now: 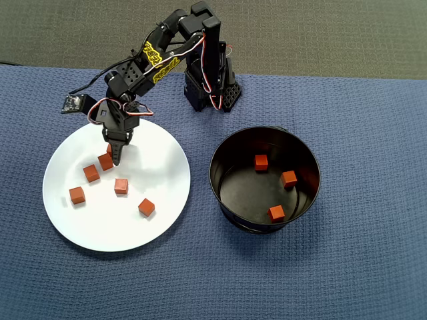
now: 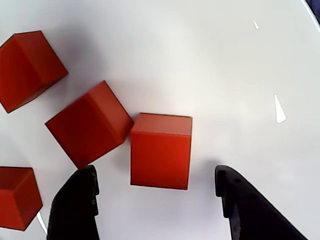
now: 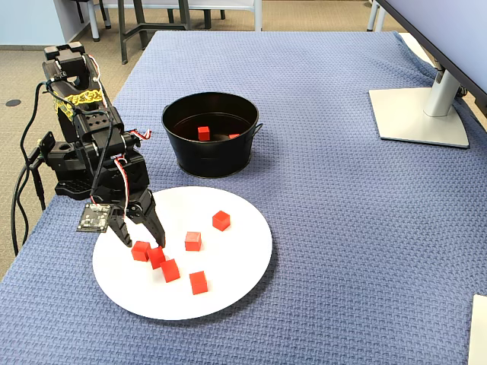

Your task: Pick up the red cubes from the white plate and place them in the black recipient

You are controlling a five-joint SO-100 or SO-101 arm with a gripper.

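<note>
The white plate [image 1: 100,227] [image 3: 228,266] lies on the left in the overhead view and carries several red cubes [image 1: 121,186] [image 3: 193,241]. My gripper [image 1: 117,157] [image 3: 141,244] [image 2: 156,172] is open and low over the plate's far left part. In the wrist view one red cube [image 2: 161,150] sits between the two black fingers [image 2: 77,205], apart from both. A second cube [image 2: 90,125] touches its corner. The black recipient [image 1: 217,187] [image 3: 205,160] stands beside the plate with three red cubes [image 1: 261,162] inside.
A blue woven cloth [image 3: 342,228] covers the table. The arm's base [image 1: 212,90] stands behind the plate and recipient. A monitor stand [image 3: 418,114] sits at the far right in the fixed view. Cables [image 3: 23,198] hang off the left table edge.
</note>
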